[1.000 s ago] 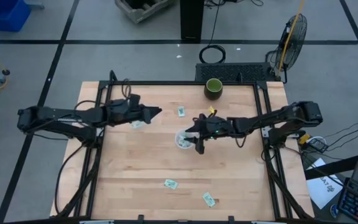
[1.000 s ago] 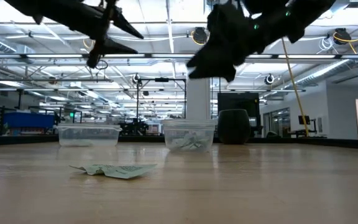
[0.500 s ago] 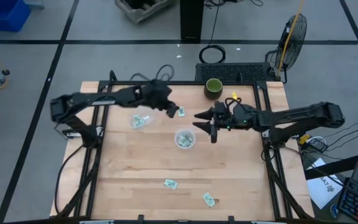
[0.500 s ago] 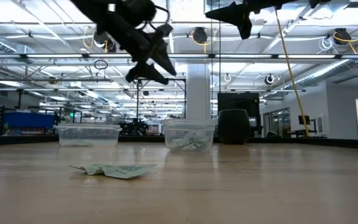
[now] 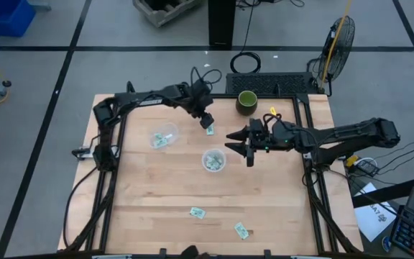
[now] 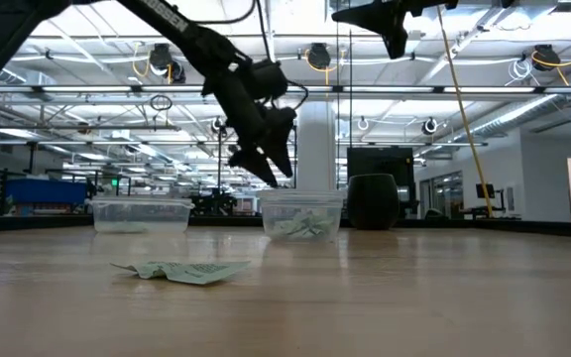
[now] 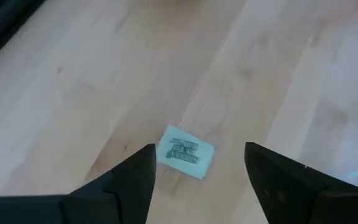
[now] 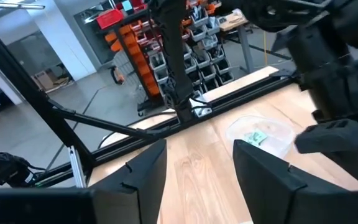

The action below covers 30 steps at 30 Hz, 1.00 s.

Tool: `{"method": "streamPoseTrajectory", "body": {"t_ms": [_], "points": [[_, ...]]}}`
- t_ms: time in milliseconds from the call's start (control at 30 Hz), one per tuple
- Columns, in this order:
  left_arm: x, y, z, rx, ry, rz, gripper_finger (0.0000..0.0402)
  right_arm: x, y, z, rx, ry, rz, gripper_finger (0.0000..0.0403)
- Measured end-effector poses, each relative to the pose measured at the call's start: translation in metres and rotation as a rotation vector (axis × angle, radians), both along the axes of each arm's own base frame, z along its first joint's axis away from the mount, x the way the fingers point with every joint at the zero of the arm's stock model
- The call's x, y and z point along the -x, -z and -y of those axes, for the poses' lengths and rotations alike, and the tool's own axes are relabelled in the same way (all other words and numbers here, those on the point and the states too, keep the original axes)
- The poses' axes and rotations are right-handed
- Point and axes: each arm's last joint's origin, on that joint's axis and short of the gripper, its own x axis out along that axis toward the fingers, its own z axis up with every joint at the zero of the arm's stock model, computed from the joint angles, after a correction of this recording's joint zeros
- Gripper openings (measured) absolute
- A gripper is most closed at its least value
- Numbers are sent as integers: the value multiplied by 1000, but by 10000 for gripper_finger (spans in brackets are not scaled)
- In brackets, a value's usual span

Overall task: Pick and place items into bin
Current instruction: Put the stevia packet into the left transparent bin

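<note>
Lately lowered, moved a short way over the table [image 5: 149, 194] and brought in just behind the central clear cup [image 5: 213, 160]: left claw [image 5: 207, 120], fingers spread wider than a second ago, nothing between them. Lifted off that cup and drawn back to its right side: right claw [image 5: 246, 144], fingers apart and empty, parked high above the wood. Read together, probably one drop into the cup finished and the next pick lined up, with the left arm leading.

Left of the central cup: a second clear cup [image 5: 162, 135], a few packets showing inside. Inside the central cup itself: a small heap of green-and-white packets. Straight under the left claw, just behind the cup: a single packet [image 7: 185, 151], lying flat on bare wood, a small pale green rectangle with a white edge and dark print, slightly skewed, framed by both fingers but not touched. Well in front of the cup, toward the near edge: two more packets [image 5: 197, 212] [image 5: 241, 230], flat and apart.
</note>
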Motion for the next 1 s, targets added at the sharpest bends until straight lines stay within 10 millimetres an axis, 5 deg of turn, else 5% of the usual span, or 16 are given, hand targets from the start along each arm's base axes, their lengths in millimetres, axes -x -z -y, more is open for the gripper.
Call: {"method": "streamPoseTrajectory", "body": {"t_ms": [533, 1000], "points": [[-4, 52, -19, 94, 13, -77, 232, 0, 1, 0, -8, 1, -8, 173], [-9, 47, -11, 80, 38, -89, 206, 0, 1, 0, -7, 3, -9, 172]]}}
